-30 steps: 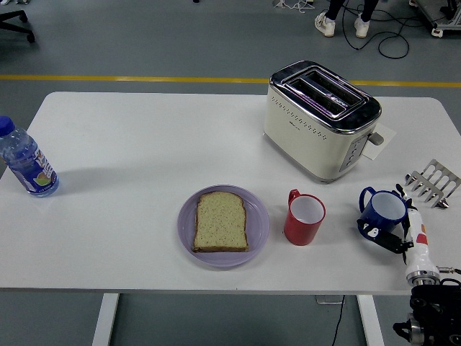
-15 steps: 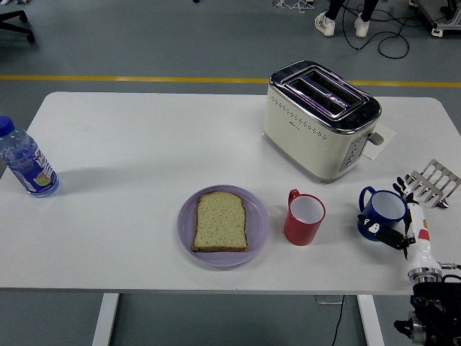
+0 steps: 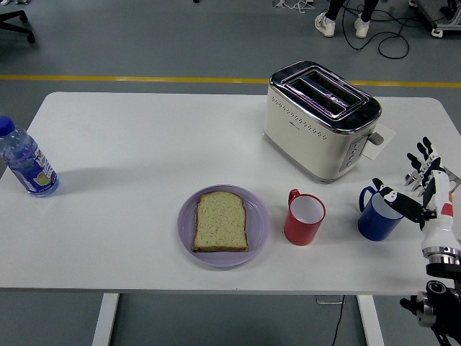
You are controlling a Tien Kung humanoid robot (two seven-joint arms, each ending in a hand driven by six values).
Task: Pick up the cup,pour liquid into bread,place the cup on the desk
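At the near right of the white table (image 3: 144, 137) stands a glossy blue cup (image 3: 377, 216), round-walled, its loop handle turned left. The right hand (image 3: 421, 189) hovers just right of it, white shell with black-jointed fingers (image 3: 420, 155) spread wide and raised; the thumb reaches over the cup's rim, and contact cannot be made out, so it grips nothing. Left of the blue cup sits a smooth red mug (image 3: 304, 217), then a lilac round plate (image 3: 223, 226) carrying a square, speckled slice of bread (image 3: 220, 222). Farther back stands a cream toaster (image 3: 320, 119) with a chrome top.
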